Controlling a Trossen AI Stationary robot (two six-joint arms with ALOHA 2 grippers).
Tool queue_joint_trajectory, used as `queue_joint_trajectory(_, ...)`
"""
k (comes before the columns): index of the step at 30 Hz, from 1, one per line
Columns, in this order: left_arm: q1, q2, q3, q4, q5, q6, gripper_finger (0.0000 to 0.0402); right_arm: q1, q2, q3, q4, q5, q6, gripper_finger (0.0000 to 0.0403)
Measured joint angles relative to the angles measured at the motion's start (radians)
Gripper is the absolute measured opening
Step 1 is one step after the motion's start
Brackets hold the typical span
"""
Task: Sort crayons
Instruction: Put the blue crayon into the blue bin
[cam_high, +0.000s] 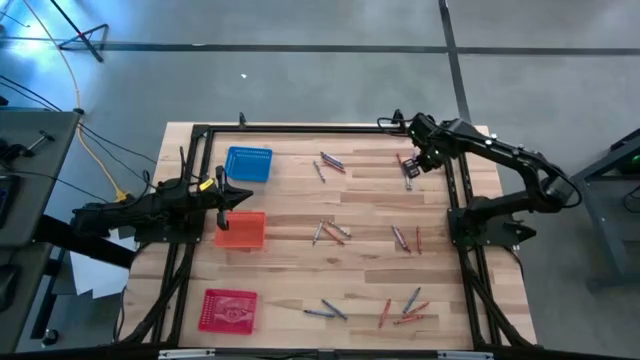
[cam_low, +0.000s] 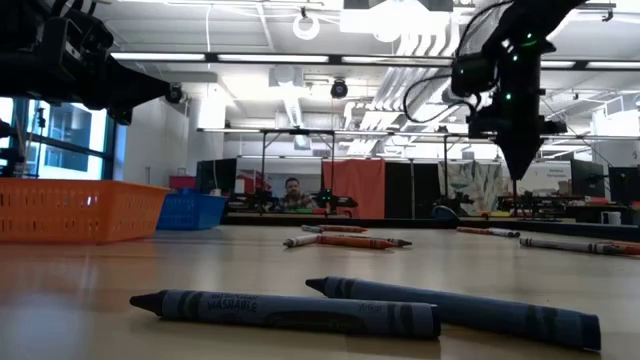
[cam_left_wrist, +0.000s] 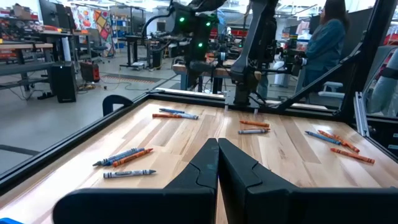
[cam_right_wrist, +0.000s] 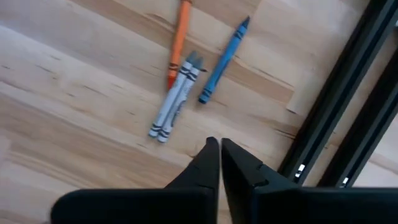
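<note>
Fingers of both the left gripper (cam_left_wrist: 217, 163) and right gripper (cam_right_wrist: 220, 163) stand closed, empty, frame partly hiding crayons (cam_high: 407, 172).

3 baskets (cam_high: 248, 165), wooden table (cam_high: 300, 280)

Overhead camera: straight down on the whole pale wooden slatted table (cam_high: 350, 255). Low camera: at tabletop level, facing the room. Left wrist camera: looks level across the table. Right wrist camera: close, looking down on the boards. All share the tabletop.
</note>
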Motion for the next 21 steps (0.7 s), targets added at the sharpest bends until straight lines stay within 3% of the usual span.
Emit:
queue_joint_trajectory(3, 0.0, 0.0, 0.0, 0.0, 0.0, 0.0, 0.0001, -0.027, 0.036, 0.0, 0.0, 0.0, -0.022, 0.0057)
queue_joint_trajectory(8, 0.0, 0.0, 0.0, 0.0, 0.0, 0.0, 0.0001, -0.058, 0.076, 0.0, 0.014, 0.095, 0.023, 0.0108)
queue_joint_trajectory(11, 0.0, 0.0, 0.0, 0.0, 0.0, 0.0, 0.0001, -0.086, 0.101, 0.0, 0.055, 0.065, 0.066, 0.0116)
queue_joint_trajectory(15, 0.0, 0.0, 0.0, 0.0, 0.0, 0.0, 0.0001, -0.116, 0.151, 0.0, 0.12, -0.052, 0.099, 0.0117)
queue_joint_trajectory(21, 0.0, 0.0, 0.0, 0.0, 0.0, 0.0, 0.0001, -0.144, 0.235, 0.0, 0.184, -0.063, 0.109, 0.0117)
